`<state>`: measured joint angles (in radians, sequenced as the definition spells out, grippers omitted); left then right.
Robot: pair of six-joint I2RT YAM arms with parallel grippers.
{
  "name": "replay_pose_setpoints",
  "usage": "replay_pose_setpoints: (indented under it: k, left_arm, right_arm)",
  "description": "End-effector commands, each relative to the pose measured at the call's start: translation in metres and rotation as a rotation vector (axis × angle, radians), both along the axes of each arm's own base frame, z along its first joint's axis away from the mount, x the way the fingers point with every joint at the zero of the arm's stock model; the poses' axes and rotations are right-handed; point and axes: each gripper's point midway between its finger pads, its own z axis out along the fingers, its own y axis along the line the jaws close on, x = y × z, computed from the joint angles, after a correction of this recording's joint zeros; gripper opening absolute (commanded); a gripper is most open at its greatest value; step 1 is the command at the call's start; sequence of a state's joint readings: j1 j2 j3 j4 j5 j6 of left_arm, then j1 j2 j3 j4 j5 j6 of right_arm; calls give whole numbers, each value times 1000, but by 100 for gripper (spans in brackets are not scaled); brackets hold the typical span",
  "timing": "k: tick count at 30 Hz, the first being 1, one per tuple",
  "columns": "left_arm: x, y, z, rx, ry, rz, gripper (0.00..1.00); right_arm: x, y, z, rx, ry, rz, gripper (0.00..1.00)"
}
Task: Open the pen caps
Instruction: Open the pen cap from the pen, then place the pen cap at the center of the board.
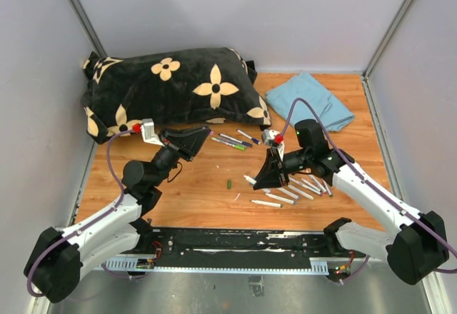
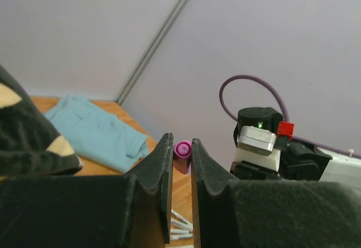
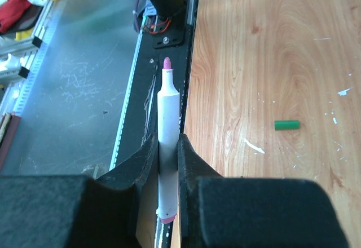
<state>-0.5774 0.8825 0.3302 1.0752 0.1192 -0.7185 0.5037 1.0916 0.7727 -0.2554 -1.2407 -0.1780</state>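
My left gripper (image 2: 181, 144) is shut on a pink-purple pen cap (image 2: 182, 149), held in the air and off its pen. In the top view the left gripper (image 1: 206, 135) is just in front of the pillow. My right gripper (image 3: 168, 141) is shut on a white pen barrel (image 3: 168, 107) whose pink tip is bare and points to the left. In the top view the right gripper (image 1: 258, 183) hangs well above the mid-table. A loose green cap (image 1: 229, 183) lies on the wood between the arms; it also shows in the right wrist view (image 3: 286, 125).
Several capped pens (image 1: 232, 141) lie in front of a black flowered pillow (image 1: 171, 85). A pile of white pen barrels (image 1: 300, 185) lies right of the right gripper. A folded blue cloth (image 1: 310, 100) lies at the back right. A black rail (image 1: 235, 241) runs along the near edge.
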Motion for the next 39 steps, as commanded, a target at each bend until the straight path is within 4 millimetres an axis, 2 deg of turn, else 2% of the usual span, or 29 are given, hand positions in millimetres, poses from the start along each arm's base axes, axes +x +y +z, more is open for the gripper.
replay_pose_setpoints:
  k: [1,11,19,23,31,39]
  left_arm:
    - [-4,3,-35,85,79,6,0]
    - [-18,16,-99,144,230,15,0]
    - [-19,24,-155,186,431,39,0]
    - [-16,29,-180,189,545,74,0]
    - [-8,31,-220,199,750,121,0]
    - [-8,26,-258,264,919,118,0]
  right_arm:
    - [-13,1,-20,-80,-81,38,3]
    - [-19,5,-49,-213,-124,64,3]
    - [-27,8,-93,-432,-137,91,4]
    - [-32,7,-117,-527,-142,94,12]
    - [-21,9,-151,-704,-216,69,10]
    - [-12,17,-164,-747,-264,24,12]
